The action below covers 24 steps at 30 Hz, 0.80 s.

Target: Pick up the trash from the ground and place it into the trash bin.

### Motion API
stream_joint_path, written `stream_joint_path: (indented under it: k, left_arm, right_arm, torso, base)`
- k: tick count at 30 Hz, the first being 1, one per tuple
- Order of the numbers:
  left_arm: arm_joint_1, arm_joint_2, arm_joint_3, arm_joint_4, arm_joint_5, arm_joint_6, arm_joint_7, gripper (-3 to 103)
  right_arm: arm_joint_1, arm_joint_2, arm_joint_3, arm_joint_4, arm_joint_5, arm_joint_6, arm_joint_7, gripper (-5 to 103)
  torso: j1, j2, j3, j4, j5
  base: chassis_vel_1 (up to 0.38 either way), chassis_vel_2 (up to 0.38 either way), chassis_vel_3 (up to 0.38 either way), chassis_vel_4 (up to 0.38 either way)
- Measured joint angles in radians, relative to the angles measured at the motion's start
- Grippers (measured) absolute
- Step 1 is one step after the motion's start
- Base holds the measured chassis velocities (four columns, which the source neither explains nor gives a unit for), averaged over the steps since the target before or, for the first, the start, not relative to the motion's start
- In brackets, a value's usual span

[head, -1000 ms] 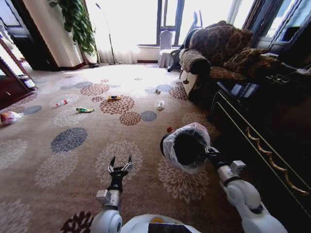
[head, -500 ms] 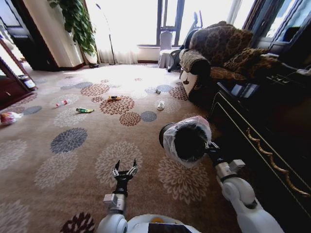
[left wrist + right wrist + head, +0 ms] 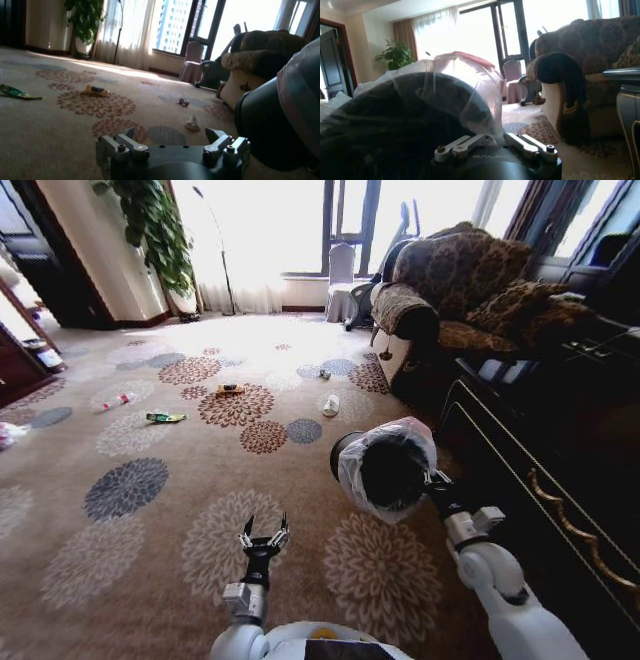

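My right gripper (image 3: 432,485) is shut on the rim of the trash bin (image 3: 385,470), a small dark bin lined with a whitish bag. It holds the bin off the carpet, tilted with the mouth toward me. The right wrist view has the same gripper (image 3: 495,140) clamped at the bagged bin (image 3: 410,123). My left gripper (image 3: 263,535) hangs open and empty low over the carpet, left of the bin (image 3: 280,120). Trash lies farther off: a green wrapper (image 3: 165,417), a yellow-orange bottle (image 3: 232,389), a white bottle (image 3: 330,405) and a red-capped clear bottle (image 3: 118,400).
A patterned sofa (image 3: 450,290) and a long dark cabinet (image 3: 540,440) close off the right side. A potted plant (image 3: 155,225) and a covered chair (image 3: 342,265) stand by the far windows. Open carpet lies between me and the litter.
The whole view has shifted, so the camera has moved. The bin has risen a little and tipped its mouth toward me. My left gripper has dropped closer to my body.
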Motion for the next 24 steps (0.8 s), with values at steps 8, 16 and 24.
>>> stream_joint_path:
  k: [8,16,24]
  left_arm:
    - [-0.003,0.005,0.004,0.008,0.001,0.000,0.000,93]
    - [-0.004,0.005,0.010,0.012,0.011,-0.003,0.000,93]
    - [-0.002,0.007,0.010,0.012,0.013,-0.011,0.000,93]
  right_arm:
    - [0.000,-0.014,0.003,0.004,-0.002,0.001,0.000,0]
    - [-0.010,-0.016,0.016,0.015,-0.017,0.022,0.000,0]
    - [-0.011,-0.001,0.018,0.012,-0.017,0.021,0.000,0]
  torso:
    - [0.000,0.000,0.000,-0.0001,0.0000]
    - [0.001,0.000,0.000,0.0001,0.0002]
    - [-0.001,0.000,-0.001,-0.0006,-0.0003]
  base:
    - [-0.341,0.343,0.333,-0.346]
    - [-0.190,0.215,0.189,-0.186]
    - [0.027,-0.021,-0.040,0.022]
